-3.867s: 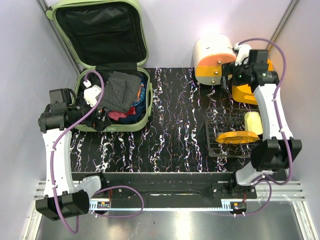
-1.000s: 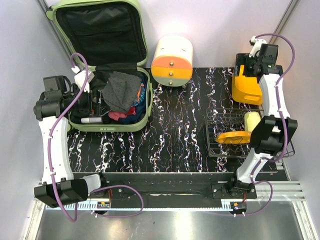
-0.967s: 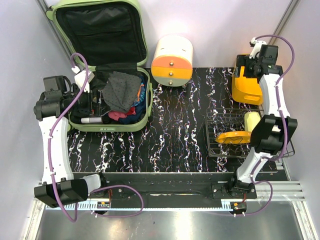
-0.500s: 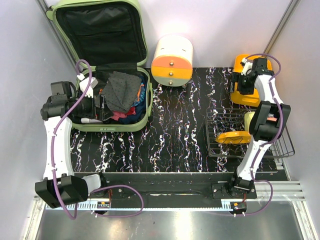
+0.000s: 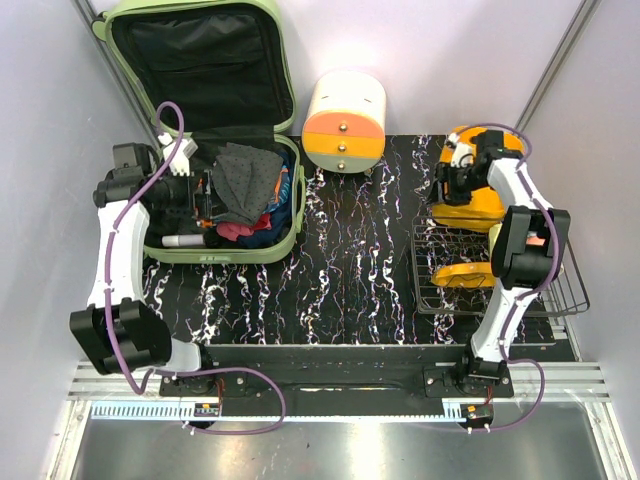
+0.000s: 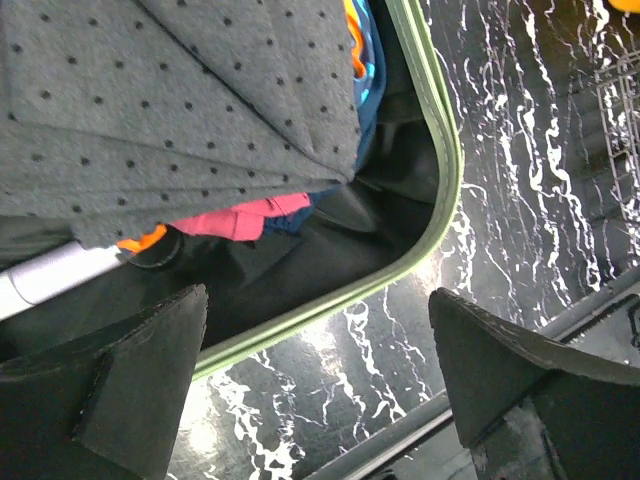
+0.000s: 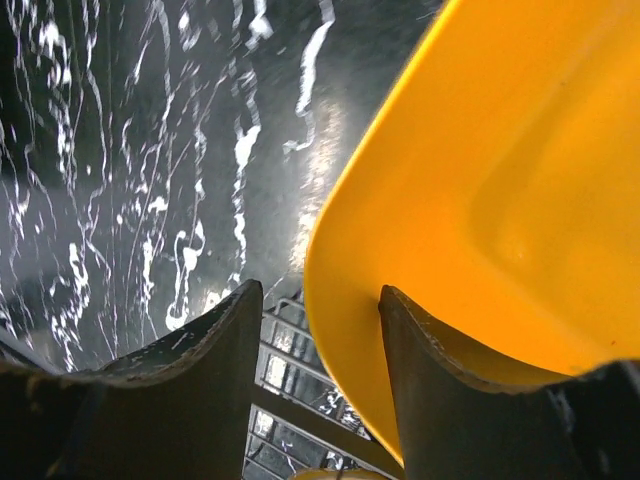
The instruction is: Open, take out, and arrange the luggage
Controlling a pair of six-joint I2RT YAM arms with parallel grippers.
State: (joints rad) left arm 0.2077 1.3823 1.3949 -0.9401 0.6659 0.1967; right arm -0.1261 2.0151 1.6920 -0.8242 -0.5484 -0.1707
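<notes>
The luggage (image 5: 225, 257) lay open at the far left, pale green shell (black lining inside), lid standing upright, base only partly filled.

Black marbled table (image 5: 350, 270), 4 things on it. Luggage (image 5: 200, 70) at 10 o'clock, drawer box (image 5: 345, 115) at 12. Orange bin (image 5: 470, 205) at 2, wire basket (image 5: 430, 272) at 4.

Top view bright, evenly lit from above — soft shadows, sharp focus. Inside the luggage (image 6: 448, 150) it is dim. White glare streaks the glossy table (image 7: 250, 140) — the close bin (image 7: 520, 180) looks soft.
</notes>
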